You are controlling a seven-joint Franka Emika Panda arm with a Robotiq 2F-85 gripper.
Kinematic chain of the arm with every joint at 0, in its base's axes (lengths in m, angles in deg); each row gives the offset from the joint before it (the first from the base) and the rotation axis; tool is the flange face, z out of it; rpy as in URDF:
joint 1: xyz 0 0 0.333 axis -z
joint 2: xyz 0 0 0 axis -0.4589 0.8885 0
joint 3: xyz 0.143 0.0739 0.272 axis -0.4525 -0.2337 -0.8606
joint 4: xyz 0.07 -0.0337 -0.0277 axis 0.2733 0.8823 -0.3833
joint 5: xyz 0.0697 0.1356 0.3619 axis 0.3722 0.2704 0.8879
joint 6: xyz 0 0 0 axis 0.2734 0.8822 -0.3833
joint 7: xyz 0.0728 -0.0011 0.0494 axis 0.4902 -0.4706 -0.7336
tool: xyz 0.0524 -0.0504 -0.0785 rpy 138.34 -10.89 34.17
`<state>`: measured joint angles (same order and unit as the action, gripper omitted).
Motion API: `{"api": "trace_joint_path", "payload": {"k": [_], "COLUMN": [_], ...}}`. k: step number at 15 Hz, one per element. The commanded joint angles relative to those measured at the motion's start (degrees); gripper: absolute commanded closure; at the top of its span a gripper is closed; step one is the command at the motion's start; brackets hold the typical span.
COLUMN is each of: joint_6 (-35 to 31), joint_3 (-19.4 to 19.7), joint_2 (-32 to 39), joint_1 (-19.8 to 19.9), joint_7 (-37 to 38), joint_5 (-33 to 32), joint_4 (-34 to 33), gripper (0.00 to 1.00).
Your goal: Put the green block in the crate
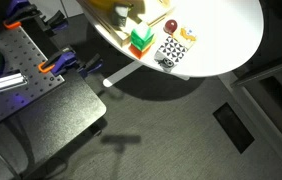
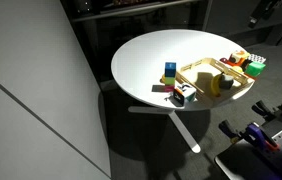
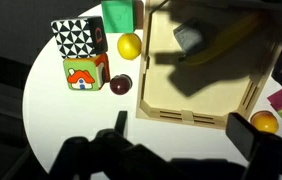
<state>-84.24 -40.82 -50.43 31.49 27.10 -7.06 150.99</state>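
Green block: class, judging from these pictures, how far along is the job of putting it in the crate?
Done: nothing yet; the green block sits on the table outside the crate. In hand: nothing; the gripper hovers open and empty. Left: reach the block, grip it, carry it over the rim, release.

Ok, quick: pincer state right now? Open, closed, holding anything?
Pincer: open, holding nothing. In the wrist view the green block lies outside the crate.
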Motion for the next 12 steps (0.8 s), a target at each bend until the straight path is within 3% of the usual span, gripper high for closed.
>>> {"api": "trace_joint_path", "payload": {"k": [1, 12], "joint_6": [0.13, 0.77], "joint_3": [-0.32, -0.98], "joint_2": [-0.01, 5.00], "joint_1": [0.30, 0.78], "joint_7": [-0.10, 1.38], "joint_5": [0.17, -1.02], "joint_4": [-0.07, -2.01], "gripper": [0.00, 0.00]}}
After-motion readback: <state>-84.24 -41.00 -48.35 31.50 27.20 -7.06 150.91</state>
